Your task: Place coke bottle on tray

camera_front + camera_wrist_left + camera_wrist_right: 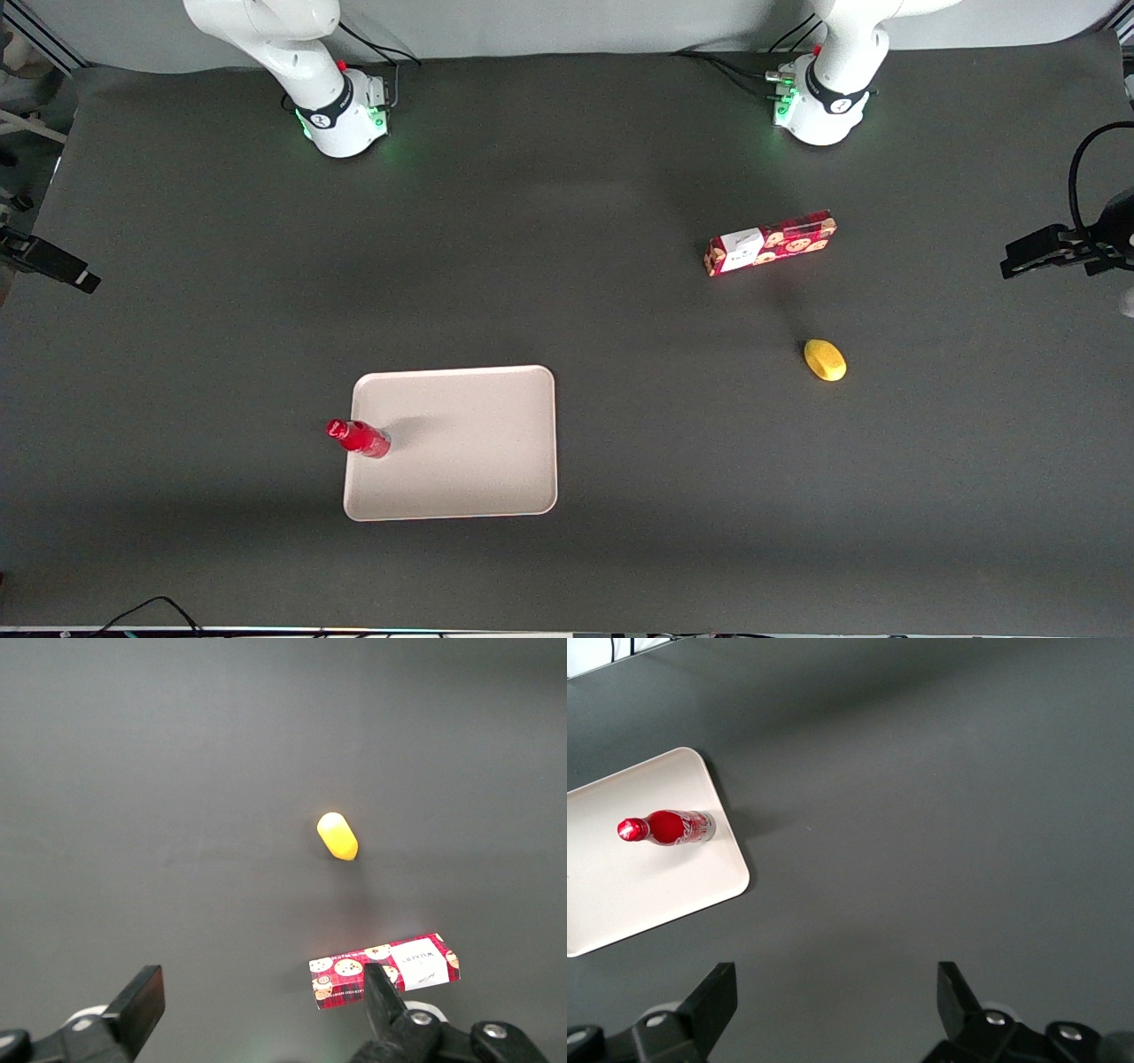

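The coke bottle (359, 438) stands upright on the tray (469, 443), close to the tray's edge on the working arm's side, its base inside the low rim. It is slim and glossy red all over, with a red cap, a narrow neck and white lettering on its side that shows in the right wrist view (671, 827). It throws a soft shadow across the tray's bare surface. The tray itself is a large flat rectangle, pale pinkish-white and matte, with rounded corners and a shallow raised rim (735, 870); it lies on the dark grey table (620, 532), whose covering looks like a smooth, dull mat.

The gripper (837, 997) hangs high above the table, well apart from the bottle and the tray, over bare mat. Its two black fingers are spread wide and hold nothing, touching nothing.

Toward the parked arm's end of the table lies a red rectangular cookie box (770, 243), flat on its side, printed with round cookies and carrying a white label (385, 967). Nearer the front camera than the box, and apart from it, rests a small yellow lemon-shaped object (825, 360), smooth and rounded (337, 835).
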Action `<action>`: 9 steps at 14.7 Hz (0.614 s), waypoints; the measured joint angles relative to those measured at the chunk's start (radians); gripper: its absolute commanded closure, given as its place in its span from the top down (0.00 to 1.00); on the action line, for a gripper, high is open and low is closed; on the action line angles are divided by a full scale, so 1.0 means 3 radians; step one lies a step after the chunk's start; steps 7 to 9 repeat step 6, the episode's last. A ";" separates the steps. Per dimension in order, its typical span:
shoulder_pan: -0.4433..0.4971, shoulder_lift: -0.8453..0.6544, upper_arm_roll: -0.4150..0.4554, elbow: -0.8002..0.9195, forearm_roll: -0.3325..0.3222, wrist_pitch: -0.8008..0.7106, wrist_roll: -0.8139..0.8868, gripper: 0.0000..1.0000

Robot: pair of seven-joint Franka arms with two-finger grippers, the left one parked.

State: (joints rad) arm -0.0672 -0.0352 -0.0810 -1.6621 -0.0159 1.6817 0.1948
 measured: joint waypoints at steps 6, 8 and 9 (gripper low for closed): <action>-0.0007 0.0006 0.0000 0.0002 0.0000 -0.0011 -0.0021 1.00; -0.0007 0.0006 0.0000 0.0002 0.0000 -0.0011 -0.0021 1.00; -0.0007 0.0006 0.0000 0.0002 0.0000 -0.0011 -0.0021 1.00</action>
